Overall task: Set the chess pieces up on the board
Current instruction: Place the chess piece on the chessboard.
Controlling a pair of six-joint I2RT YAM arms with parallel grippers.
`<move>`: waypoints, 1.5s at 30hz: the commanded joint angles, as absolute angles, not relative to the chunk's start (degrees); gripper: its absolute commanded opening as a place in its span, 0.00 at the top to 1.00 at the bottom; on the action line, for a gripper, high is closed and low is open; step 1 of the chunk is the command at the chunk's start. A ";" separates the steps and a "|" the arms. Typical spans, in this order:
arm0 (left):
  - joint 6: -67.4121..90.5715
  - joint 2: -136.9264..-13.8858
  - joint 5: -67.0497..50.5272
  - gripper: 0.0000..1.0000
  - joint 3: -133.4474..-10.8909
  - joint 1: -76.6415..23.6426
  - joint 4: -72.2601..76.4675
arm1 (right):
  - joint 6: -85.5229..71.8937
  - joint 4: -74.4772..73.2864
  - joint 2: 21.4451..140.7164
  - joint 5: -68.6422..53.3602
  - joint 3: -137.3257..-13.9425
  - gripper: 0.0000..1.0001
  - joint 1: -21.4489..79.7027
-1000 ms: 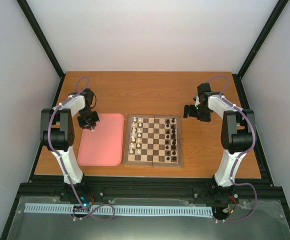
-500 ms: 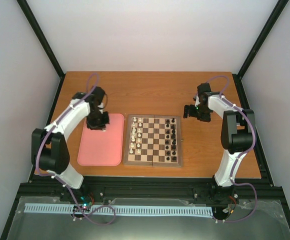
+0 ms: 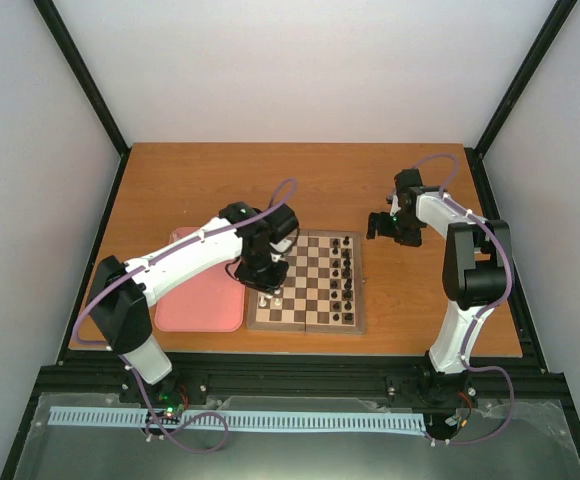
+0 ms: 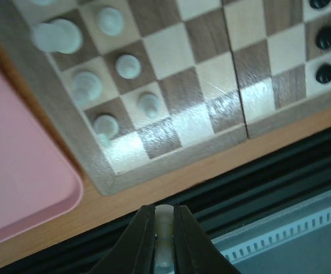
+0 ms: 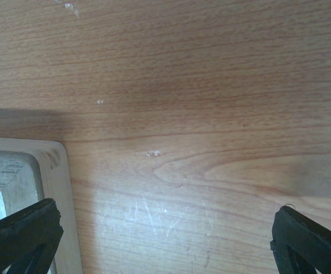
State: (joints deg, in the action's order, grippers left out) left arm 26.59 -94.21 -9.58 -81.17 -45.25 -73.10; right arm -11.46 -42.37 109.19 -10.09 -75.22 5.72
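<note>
The board lies mid-table, with white chess pieces along its left side and black ones along its right. My left gripper hovers over the board's near left part. In the left wrist view it is shut on a small white piece, held upright between the fingers. Beyond it are the board's corner and several standing white pieces. My right gripper is open, right of the board's far corner. Its wrist view shows only bare table between the fingers.
A pink tray lies left of the board, its rim close to the board's edge. The black frame rail runs along the table's near side. The board's corner shows by the right gripper's left finger.
My left arm has swung right from the pink tray to above the board's near left part, gripper shut. The right arm has not moved.
</note>
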 commanded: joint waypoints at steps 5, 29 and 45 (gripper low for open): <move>26.21 -96.02 -8.61 0.91 -80.21 -49.28 -70.79 | -11.96 -40.52 106.55 -11.02 -73.71 0.00 5.25; 24.37 -101.66 -8.22 0.91 -73.50 -50.54 -62.68 | -11.77 -40.52 107.89 -10.98 -74.15 0.00 5.19; 23.85 -102.97 -9.69 0.91 -71.68 -50.98 -59.61 | -11.78 -40.26 107.33 -10.72 -73.48 0.00 5.19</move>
